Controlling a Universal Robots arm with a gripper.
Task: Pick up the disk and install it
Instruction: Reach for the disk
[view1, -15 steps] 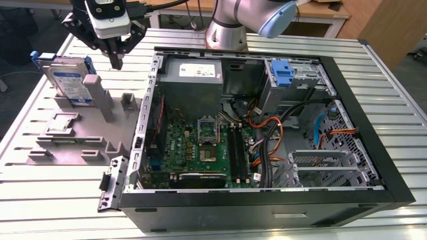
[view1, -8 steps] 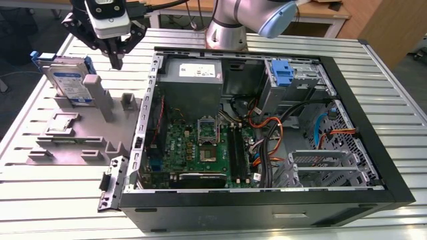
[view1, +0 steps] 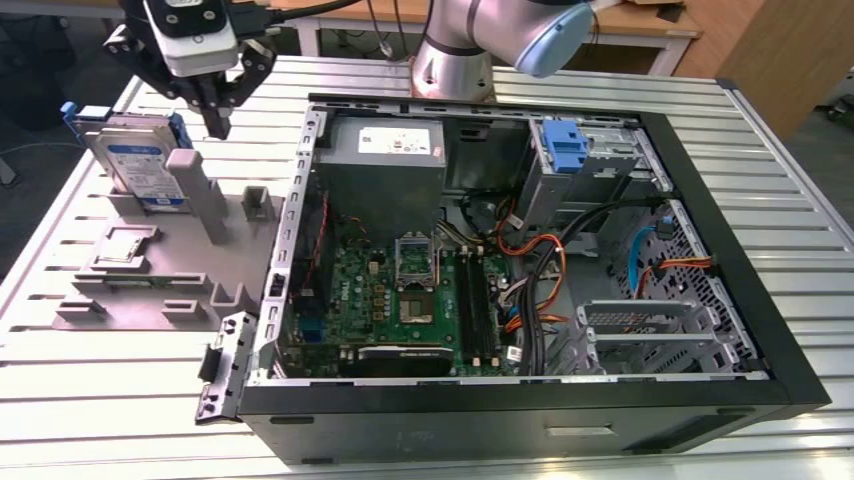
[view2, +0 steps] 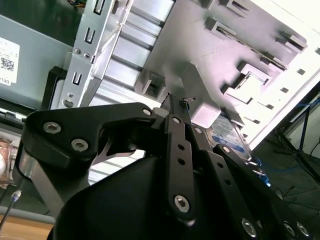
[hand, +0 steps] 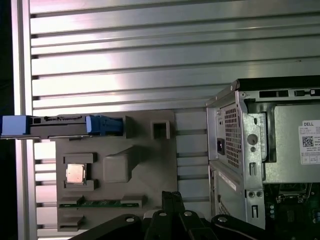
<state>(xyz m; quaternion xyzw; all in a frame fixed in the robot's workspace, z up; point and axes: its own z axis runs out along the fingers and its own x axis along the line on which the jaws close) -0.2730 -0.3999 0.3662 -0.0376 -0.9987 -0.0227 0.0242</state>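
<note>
Nearest sits the open computer case (view1: 534, 415) on the table (view1: 94, 390). Beside it, a grey holder (view1: 134, 290) lies by the table's edge on the exterior view's left. The disk (view1: 140, 165) stands upright at the holder's far end. Just above hangs the gripper (view1: 214, 126), closed and empty.

Gripper: we see the black metal gripper (hand: 172, 195) at the frame's edge, fingertips pressed together, empty.
Tray: a grey plastic fixture tray (hand: 150, 165) fills mid-frame.
Disk: the disk (hand: 60, 126), edge-on with blue plastic frame ends, stands along the tray's rim.
Chip: a square silver chip (hand: 75, 174) lies in a tray pocket.
Case: an open grey metal computer case (hand: 240, 150) sits just beside the tray.
</note>
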